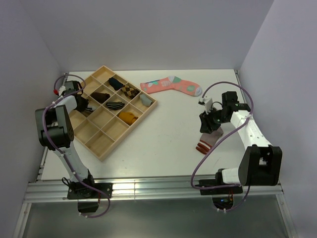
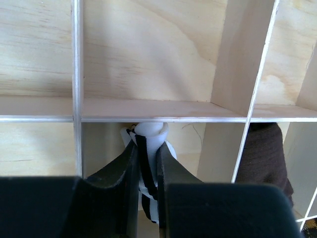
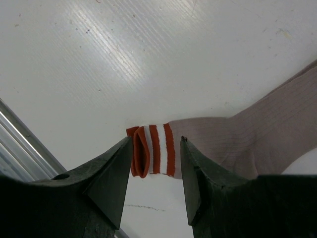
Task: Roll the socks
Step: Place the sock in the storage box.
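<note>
Cuff (image 3: 158,149) of brown sock (image 3: 237,144) sits directly under the spread right pincer (image 3: 154,145), toward the near counter (image 3: 148,59) edge.
Sock lies flat, long axis across the jaw gap, body passing beyond one finger. Farther left, left pincer (image 2: 147,154) pinches white sock (image 2: 150,135) inside a tray (image 2: 148,109) cell.

A white tabletop (image 1: 168,139) with fine ribbed streaks stands inside a booth of plain pale walls: a back wall (image 1: 148,34), a left wall (image 1: 25,74) and a right wall (image 1: 287,64). An aluminium rail (image 1: 158,187) edges the near side and catches a bright glare. The light is soft and even.
</note>
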`<state>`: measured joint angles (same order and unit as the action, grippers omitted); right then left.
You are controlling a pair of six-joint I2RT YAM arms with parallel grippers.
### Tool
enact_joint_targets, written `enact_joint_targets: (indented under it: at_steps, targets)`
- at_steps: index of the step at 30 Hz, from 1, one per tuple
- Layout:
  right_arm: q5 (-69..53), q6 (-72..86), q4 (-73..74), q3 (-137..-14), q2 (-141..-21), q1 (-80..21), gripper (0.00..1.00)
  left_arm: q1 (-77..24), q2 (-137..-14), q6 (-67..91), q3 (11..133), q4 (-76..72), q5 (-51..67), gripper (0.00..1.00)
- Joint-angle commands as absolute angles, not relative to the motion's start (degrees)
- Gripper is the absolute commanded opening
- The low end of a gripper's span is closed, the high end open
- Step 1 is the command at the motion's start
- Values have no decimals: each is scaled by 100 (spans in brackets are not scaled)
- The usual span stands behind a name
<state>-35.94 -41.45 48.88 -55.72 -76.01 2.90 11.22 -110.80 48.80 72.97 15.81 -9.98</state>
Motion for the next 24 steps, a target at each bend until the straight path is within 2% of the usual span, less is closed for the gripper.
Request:
enact_joint_targets:
  at_steps: [1, 3, 4, 6, 7, 11, 24]
  targets:
    - [-3533, -4201, 4834, -5528, -7383, 334, 51, 1204, -11057, 4807, 7260, 2039, -1406, 13]
    - [-3524, -4210, 4851, -5546, -7383, 334, 51, 1204, -11048, 4799, 7277, 2074, -1398, 19]
    - [-3516, -4193, 4860, -5546, -7374, 343, 51, 1204, -11048, 4781, 7303, 2118, -1406, 27]
    - [-3507, -4184, 4869, -5555, -7374, 334, 51, 1204, -11022, 4729, 7321, 2101, -1275, 31]
    - [-3516, -4175, 4878, -5572, -7383, 334, 51, 1195, -11013, 4702, 7347, 2127, -1240, 37]
    - [-3542, -4166, 4939, -5660, -7444, 334, 52, 1169, -10872, 4667, 7444, 2171, -1230, 44]
    - [-3463, -4061, 4966, -5801, -7383, 334, 54, 993, -10152, 4641, 7849, 2355, -905, 51]
